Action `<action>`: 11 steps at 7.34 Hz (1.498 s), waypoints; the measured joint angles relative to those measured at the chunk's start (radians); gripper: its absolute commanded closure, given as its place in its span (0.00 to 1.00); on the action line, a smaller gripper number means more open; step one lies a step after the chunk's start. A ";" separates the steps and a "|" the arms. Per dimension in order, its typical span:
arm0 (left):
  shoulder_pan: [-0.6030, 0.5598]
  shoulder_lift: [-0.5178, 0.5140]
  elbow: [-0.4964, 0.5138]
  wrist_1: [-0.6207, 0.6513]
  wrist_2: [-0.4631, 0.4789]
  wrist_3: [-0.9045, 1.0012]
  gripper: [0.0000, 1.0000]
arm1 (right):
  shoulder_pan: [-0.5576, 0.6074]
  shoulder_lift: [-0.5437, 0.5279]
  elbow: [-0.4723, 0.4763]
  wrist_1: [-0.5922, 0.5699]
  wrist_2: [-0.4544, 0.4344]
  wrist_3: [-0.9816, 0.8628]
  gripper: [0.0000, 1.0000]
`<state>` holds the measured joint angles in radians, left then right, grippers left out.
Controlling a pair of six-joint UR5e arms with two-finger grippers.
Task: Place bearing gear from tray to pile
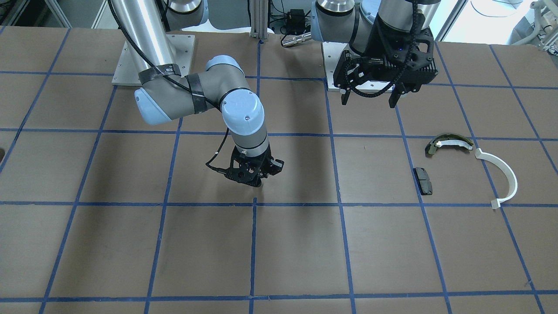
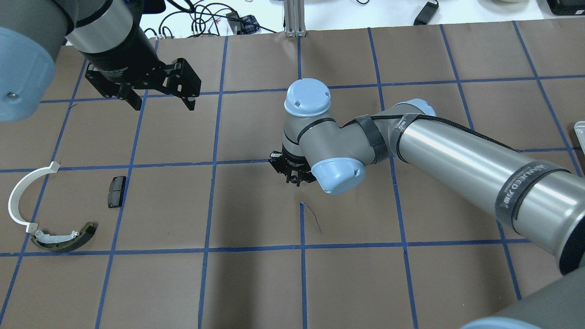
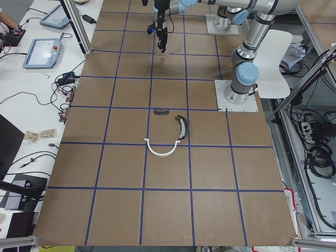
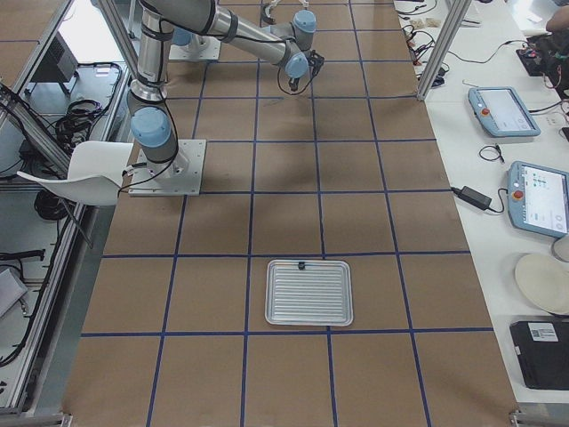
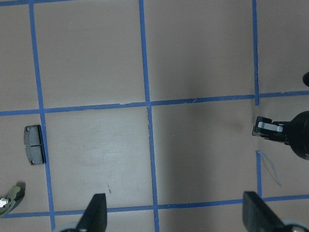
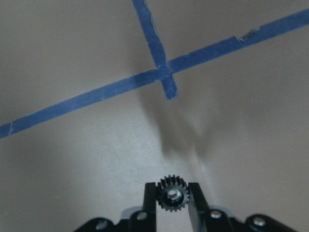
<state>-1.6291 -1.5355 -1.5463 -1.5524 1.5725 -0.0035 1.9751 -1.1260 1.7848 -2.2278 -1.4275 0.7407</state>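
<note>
Your right fingers [image 6: 151, 195] are closed on the bearing gear [image 6: 172, 196]. In the right wrist view the small black toothed wheel with its shiny hub sits clamped between the two tips at the bottom centre of the frame, held clear above the surface [image 2: 256, 283]. Just beyond it, toward the top of that frame, two blue tape lines [image 6: 159, 72] cross.

In the overhead view the right arm reaches in from the right edge, and its wrist hangs near the middle of the frame, pointing down at the surface.

The tray [image 4: 311, 298] shows properly only in the exterior right view. It is a ridged metal rectangle low in the centre of that frame, well apart from the gear.

Your left fingers [image 5: 92, 215] are spread wide with nothing between them. In the overhead view they hover in the upper left of the frame, above the surface.

The pile lies at the left edge of the overhead frame, below the left fingers:
- The white half-ring [image 2: 11, 201] lies flat with its open side facing right.
- The olive-and-white brake shoe [image 2: 64, 240] lies just beneath the half-ring, near its lower end. Whether the two touch you cannot tell.
- The black pad [image 2: 116, 191] lies apart to their right, next to a vertical tape line.

The gear is well to the right of all three parts, roughly two grid squares across in the overhead frame.
</note>
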 measured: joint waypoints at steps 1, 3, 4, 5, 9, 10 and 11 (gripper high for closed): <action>0.000 0.000 0.000 0.000 0.000 0.000 0.00 | 0.003 0.001 0.000 -0.022 0.000 -0.001 0.00; 0.000 0.000 0.000 0.000 0.000 0.000 0.00 | -0.016 -0.004 -0.006 -0.028 0.000 -0.003 0.00; 0.000 0.000 0.000 0.000 0.000 0.000 0.00 | -0.048 -0.008 -0.010 -0.027 -0.002 -0.011 0.00; -0.002 -0.004 0.000 0.003 -0.001 0.000 0.00 | -0.105 -0.021 -0.012 -0.028 0.000 -0.050 0.00; -0.019 -0.111 -0.021 0.074 -0.008 -0.059 0.00 | -0.418 -0.111 -0.006 -0.001 0.001 -0.461 0.00; -0.050 -0.170 -0.045 0.171 -0.012 -0.140 0.00 | -0.492 -0.121 -0.005 0.007 0.003 -0.588 0.00; -0.103 -0.234 -0.073 0.280 -0.010 -0.237 0.00 | -0.571 -0.136 -0.006 0.038 0.004 -0.741 0.00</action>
<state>-1.7323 -1.7693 -1.6191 -1.2720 1.5622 -0.2404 1.4039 -1.2622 1.7785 -2.1902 -1.4234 -0.0005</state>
